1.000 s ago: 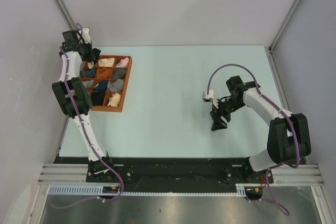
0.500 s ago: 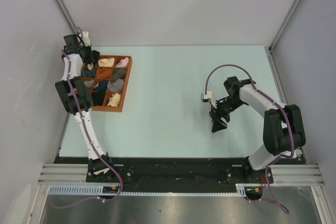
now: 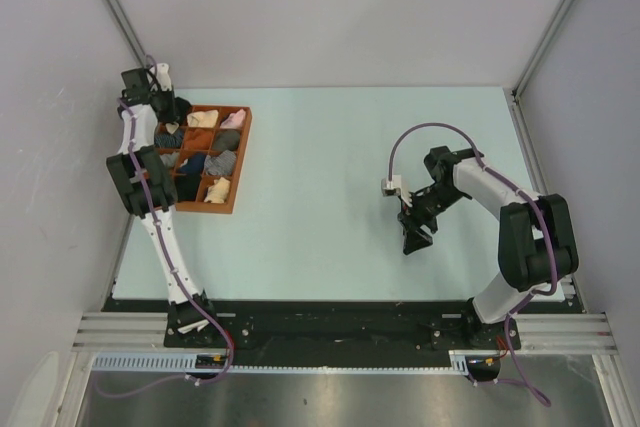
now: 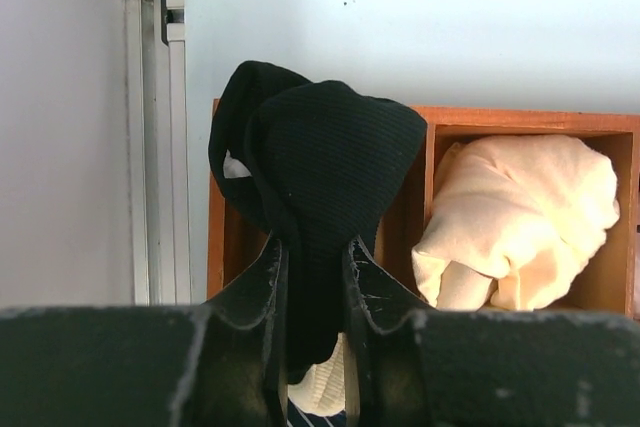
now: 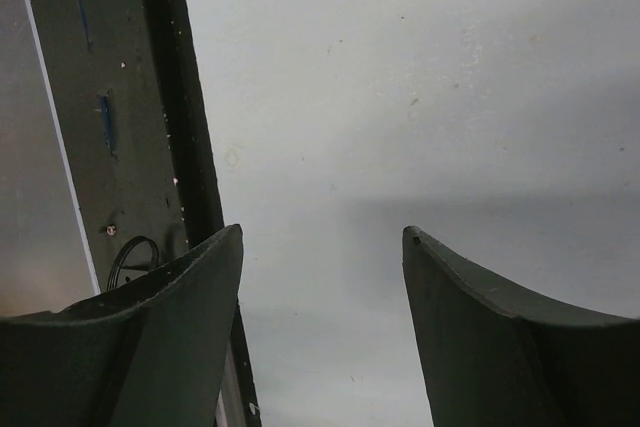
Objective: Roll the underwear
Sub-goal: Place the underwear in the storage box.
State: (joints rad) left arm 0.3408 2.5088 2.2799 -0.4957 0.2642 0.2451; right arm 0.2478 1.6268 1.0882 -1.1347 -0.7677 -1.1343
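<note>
The underwear (image 4: 330, 157) is a black ribbed bundle with a little pale fabric at its left edge. My left gripper (image 4: 312, 245) is shut on its lower part and holds it over the back-left corner compartment of the orange wooden tray (image 4: 520, 119). In the top view the left gripper (image 3: 172, 107) is at the tray's far-left corner, and the underwear is hard to make out there. My right gripper (image 3: 413, 240) is open and empty, low over bare table right of centre; the right wrist view shows its jaws (image 5: 322, 232) wide apart.
The tray (image 3: 243, 157) holds several small rolled bundles in cream, pink, grey and navy. A cream bundle (image 4: 520, 217) fills the compartment right of the underwear. The left wall and a metal rail (image 4: 150, 147) run close beside the tray. The table's near edge (image 5: 190, 147) shows by the right gripper.
The left gripper has shifted slightly at the tray's far-left corner, still holding the underwear. The right arm's upper links have drawn in a little; its gripper stays open in almost the same spot.
</note>
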